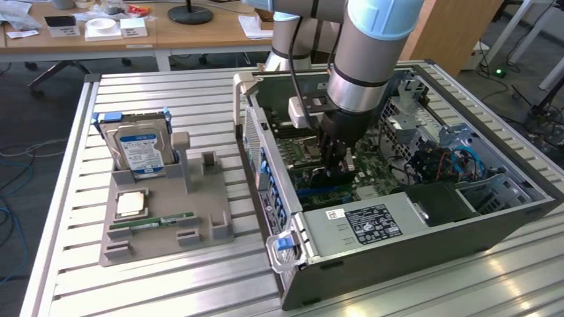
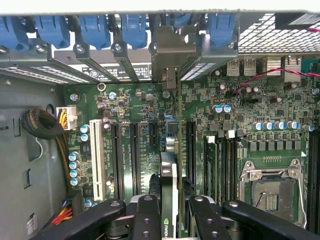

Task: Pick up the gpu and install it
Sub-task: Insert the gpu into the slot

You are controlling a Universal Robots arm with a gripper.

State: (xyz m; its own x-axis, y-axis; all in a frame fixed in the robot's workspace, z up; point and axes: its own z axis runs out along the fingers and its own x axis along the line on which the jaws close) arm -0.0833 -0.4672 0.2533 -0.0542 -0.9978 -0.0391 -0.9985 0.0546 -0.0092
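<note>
The gripper [image 1: 339,168] clamps the gpu [image 2: 169,182] edge-on at the motherboard [image 2: 125,100] slots, at three o'clock from the hard drive [image 1: 141,148] in the exterior view.

Upright hard drive [image 1: 141,146], CPU [image 1: 132,203] and RAM stick [image 1: 154,221] on grey holder [image 1: 201,201]

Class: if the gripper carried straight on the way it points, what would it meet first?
The gpu clamped in the gripper would reach the motherboard first, probably between its long black slots; depth is hard to judge.
</note>
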